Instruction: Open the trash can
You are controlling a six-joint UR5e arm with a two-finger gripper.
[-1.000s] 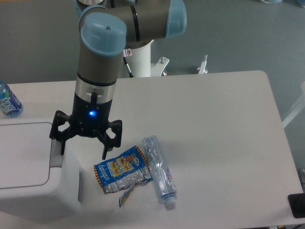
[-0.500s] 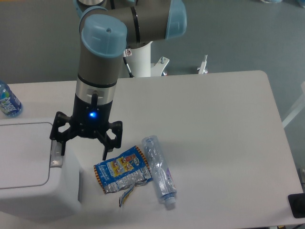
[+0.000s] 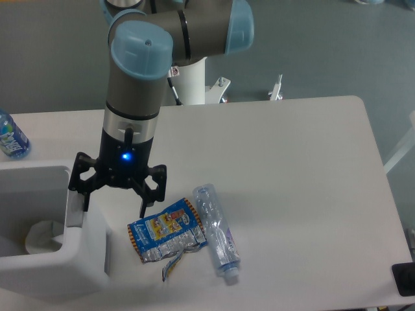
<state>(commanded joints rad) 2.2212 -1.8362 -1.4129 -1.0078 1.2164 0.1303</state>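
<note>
The trash can (image 3: 58,259) sits directly left of and under your gripper (image 3: 113,201); its lid reads as open, with the well and something white visible inside. Fingers are spread, holding nothing, the left one over the rim button (image 3: 76,217). To the right are a snack wrapper (image 3: 167,231) and bottle (image 3: 216,233); your clear exit is straight up.

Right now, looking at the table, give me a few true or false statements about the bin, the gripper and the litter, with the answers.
1. The trash can is open, its inside visible. True.
2. The gripper holds the snack wrapper. False: the wrapper lies on the table, ungripped.
3. One finger is at the can's rim. True.
4. The clear bottle stands upright. False: it lies on its side beside the wrapper.
5. The gripper is shut. False: its fingers are spread.
</note>
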